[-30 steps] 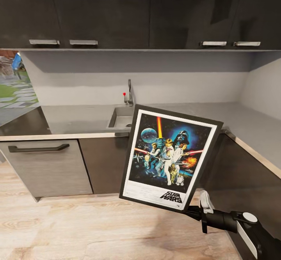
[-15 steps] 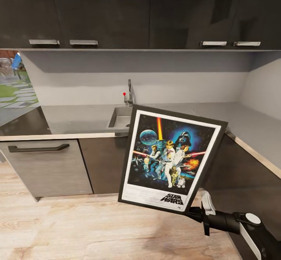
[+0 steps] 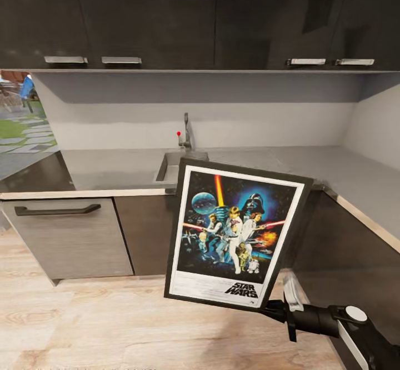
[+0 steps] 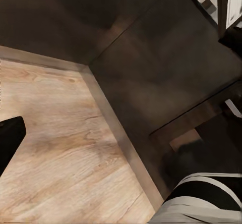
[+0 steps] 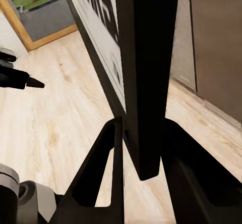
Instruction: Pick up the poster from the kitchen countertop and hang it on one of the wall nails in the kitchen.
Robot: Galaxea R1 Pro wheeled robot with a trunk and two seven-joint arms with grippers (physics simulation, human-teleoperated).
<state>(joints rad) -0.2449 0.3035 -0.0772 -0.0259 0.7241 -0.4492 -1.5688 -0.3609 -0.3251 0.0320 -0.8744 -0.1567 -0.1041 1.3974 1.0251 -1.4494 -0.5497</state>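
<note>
Home kitchen: dark glossy cabinets (image 3: 144, 14), grey countertop (image 3: 111, 167), inset sink (image 3: 172, 167), tap (image 3: 187, 131).

Countertop (image 3: 111, 170): pale grey glossy top, L-shaped, runs along the back wall and turns down the right side, over dark cabinet fronts. Inset steel sink (image 3: 172, 167) near the middle, chrome tap (image 3: 187, 131) upright behind it. Light wood plank floor (image 3: 83, 325) in front.

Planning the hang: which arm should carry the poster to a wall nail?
The right. Its right gripper already clamps the poster at its lower corner, holding it upright off the countertop. The left gripper isn't seen holding anything.
</note>
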